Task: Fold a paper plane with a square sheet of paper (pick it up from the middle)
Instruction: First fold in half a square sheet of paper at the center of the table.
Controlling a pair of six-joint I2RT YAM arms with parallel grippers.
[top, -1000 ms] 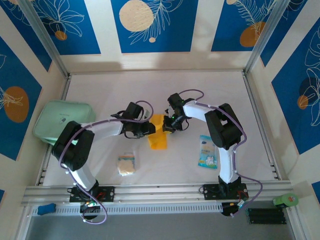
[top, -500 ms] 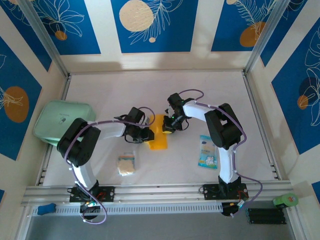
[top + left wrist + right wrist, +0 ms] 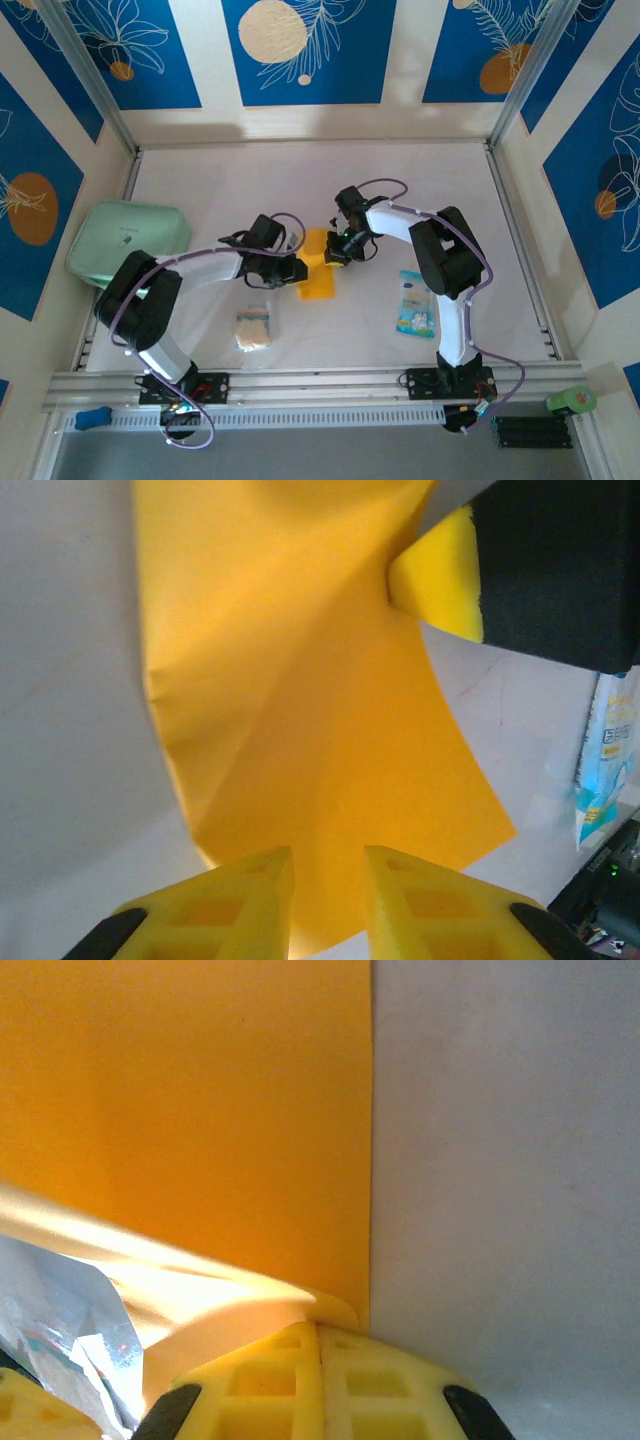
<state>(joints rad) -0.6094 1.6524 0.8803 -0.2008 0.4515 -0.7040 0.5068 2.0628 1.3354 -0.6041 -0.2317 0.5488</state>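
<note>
Since a second ago your left arm has swung its elbow outward, while the left gripper (image 3: 296, 268) stayed at the edge of the square sheet of paper (image 3: 318, 282). Its jaws stand a little apart, the sheet spreading just ahead of the tips. Your right gripper (image 3: 336, 255) is pressed together, pinching the sheet's edge at its fingertips.

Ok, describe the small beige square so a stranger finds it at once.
On the white table, look toward the near edge, just right of the left arm. The small square lies alone there, pale beige, unlike the bright orange paper and the blue-white packet.
</note>
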